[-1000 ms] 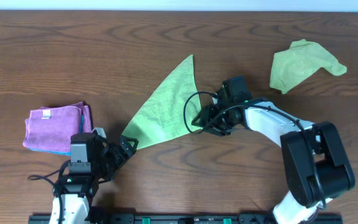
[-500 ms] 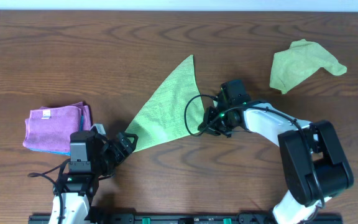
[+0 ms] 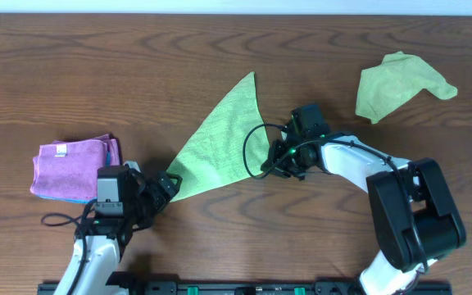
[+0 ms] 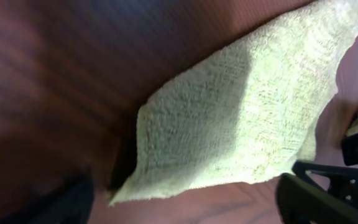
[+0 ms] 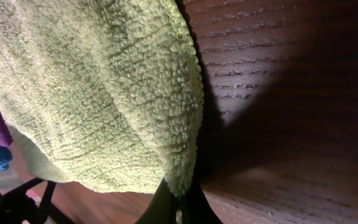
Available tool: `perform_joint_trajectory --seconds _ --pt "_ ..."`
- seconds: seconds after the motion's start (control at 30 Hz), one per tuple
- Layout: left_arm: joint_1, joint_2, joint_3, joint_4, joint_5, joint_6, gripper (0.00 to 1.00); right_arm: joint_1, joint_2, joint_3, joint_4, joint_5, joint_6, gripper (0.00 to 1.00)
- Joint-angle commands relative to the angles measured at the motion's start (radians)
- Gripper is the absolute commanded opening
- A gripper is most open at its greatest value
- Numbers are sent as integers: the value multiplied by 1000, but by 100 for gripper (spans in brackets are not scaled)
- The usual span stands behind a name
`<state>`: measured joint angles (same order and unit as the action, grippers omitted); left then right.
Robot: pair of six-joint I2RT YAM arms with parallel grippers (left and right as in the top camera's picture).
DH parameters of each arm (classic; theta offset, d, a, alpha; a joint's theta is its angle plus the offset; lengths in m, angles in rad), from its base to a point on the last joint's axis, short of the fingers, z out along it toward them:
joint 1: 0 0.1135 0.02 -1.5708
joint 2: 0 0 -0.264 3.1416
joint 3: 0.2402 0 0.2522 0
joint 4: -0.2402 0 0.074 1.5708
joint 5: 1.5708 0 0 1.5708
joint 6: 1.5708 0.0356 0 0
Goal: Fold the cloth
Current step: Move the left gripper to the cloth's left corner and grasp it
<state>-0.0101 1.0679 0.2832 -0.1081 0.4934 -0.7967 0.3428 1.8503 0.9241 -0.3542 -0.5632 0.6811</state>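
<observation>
Left arm has crept up and toward the cloth since a second ago, while the right arm has shifted only slightly at the opposite corner. The green cloth (image 3: 220,139) lies as a long triangle in the middle of the table (image 3: 97,74), its point aimed away from the robot. It sits between a folded pink stack (image 3: 72,168) and a crumpled second green cloth (image 3: 400,82).

The left pincer (image 3: 169,187) sits just beside the cloth's near left corner. Its fingers are spread wide and nothing is between them yet. The right pincer (image 3: 270,164) is closed on the near right corner.

The fabric looks like light, soft terry. It should droop and drag rather than hold a shape, and a thin edge may slip from a shallow pinch. Corners are the sensible places to grip, taken deep enough to catch every layer.

Only the overhead view gives the whole outline and both arms at once. The left wrist view shows that corner lifting slightly off the wood, which the overhead view hides. The right wrist view shows the thick pile and the fabric pinched between dark fingertips (image 5: 179,199).
</observation>
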Motion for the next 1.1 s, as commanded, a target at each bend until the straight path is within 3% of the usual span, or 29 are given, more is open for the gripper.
perform_joint_trajectory --seconds 0.0,0.3,0.57,0.67,0.8,1.07 --pt "3 13 7 18 -4 -4 88 6 17 -9 0 8 7 1" --pt "3 56 7 13 -6 -4 83 6 17 -9 4 8 22 1" --pt "3 128 7 63 6 -5 59 6 17 -9 5 8 22 1" --pt "2 129 7 64 6 -4 43 6 17 -9 5 9 29 1" --pt "2 129 7 64 5 -4 6 6 17 -9 7 9 29 1" --pt "3 129 9 168 43 5 6 6 12 -9 14 14 27 1"
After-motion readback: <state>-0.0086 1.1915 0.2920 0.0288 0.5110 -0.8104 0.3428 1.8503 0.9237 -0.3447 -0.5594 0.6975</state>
